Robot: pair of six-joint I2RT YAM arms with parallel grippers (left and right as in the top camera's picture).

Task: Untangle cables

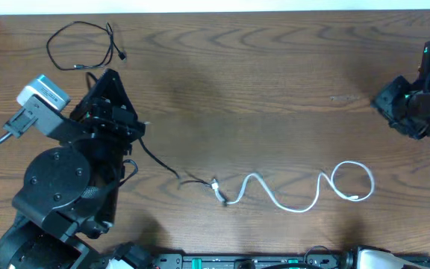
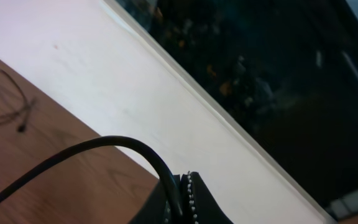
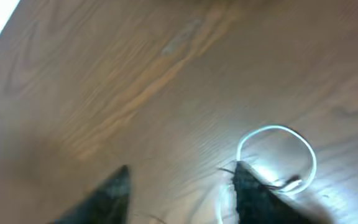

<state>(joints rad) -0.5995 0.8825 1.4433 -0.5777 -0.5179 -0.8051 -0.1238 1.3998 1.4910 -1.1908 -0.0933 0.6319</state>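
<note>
Cables (image 1: 216, 188) knotted at 6 o'clock: thin white cord (image 1: 301, 210) to thin black cord (image 1: 159, 161); spare black coil (image 1: 80, 41) at 11. Left gripper (image 2: 184, 186) pinching black cord, likely drawing knot apart. Right gripper (image 3: 182, 168) wide, at 3; next, probably pin white cord.

Soft, even light from above covers the brown wood-grain surface (image 1: 275, 90); shadows are faint. The right wrist view is blurred throughout, its thin white cord (image 3: 272, 127) glaring.

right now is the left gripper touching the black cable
Touching. The left wrist view shows the black cable arcing down into the left gripper, where it is pinched between the shut jaws.
</note>
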